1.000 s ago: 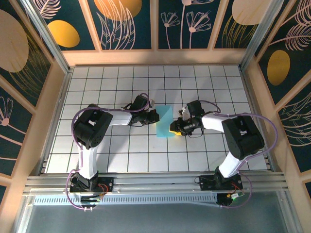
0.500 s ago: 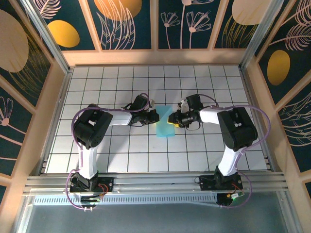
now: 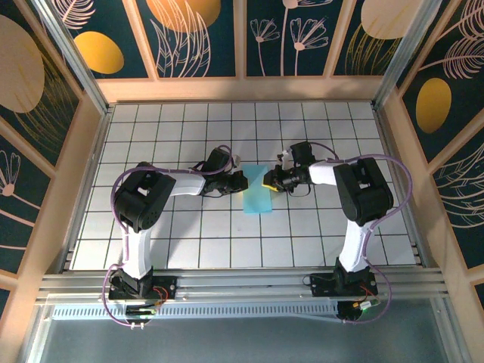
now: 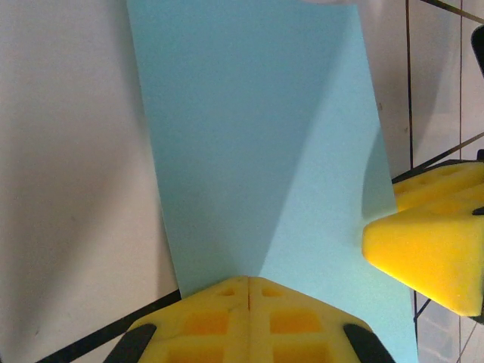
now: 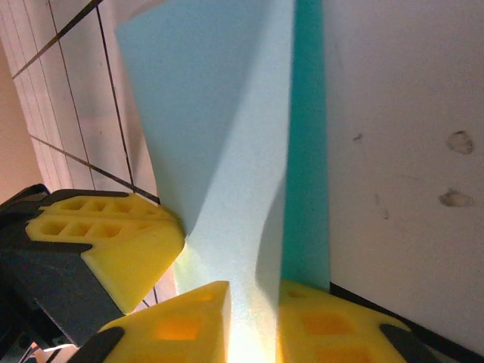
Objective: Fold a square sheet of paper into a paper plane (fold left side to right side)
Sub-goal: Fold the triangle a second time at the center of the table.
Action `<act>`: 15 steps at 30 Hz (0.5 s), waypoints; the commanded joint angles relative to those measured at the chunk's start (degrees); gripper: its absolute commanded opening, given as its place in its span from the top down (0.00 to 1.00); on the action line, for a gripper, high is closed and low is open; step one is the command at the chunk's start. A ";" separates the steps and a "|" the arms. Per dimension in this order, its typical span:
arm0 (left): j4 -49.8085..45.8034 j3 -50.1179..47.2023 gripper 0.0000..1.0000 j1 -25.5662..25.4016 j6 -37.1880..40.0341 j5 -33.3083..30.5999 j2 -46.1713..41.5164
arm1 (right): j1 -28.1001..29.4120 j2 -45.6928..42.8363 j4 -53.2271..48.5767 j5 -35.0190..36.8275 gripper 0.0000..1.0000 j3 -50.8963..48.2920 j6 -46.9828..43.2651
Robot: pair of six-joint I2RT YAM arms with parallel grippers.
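At mid-bench [image 3: 189, 242], the half-folded square sheet of paper [image 3: 257, 195] is pinned at 9 o'clock by the left claw [image 3: 242, 181], pressed together, while the right claw [image 3: 269, 180] is closing on its raised 3 o'clock flap, which probably needs flattening and creasing next.

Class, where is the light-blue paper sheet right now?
In the top view, the paper sheet lies at the middle of the tiled table, between the left gripper and right gripper.

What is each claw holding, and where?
The right gripper is closing on the blue paper at its lifted right edge. The left gripper, shut, seems only to press on its left edge.
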 commanded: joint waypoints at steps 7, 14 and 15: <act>-0.79 -1.54 0.80 -0.06 3.61 -3.71 -5.81 | -0.45 -0.43 -0.02 -1.90 1.00 0.36 0.15; -3.08 -4.39 0.64 -3.46 9.10 -11.08 -13.63 | -0.62 -2.04 -1.59 -2.01 1.00 0.37 1.85; -4.26 -4.39 0.62 -4.82 10.73 -13.07 -14.88 | -0.61 -2.02 -1.97 -2.07 1.00 0.48 2.03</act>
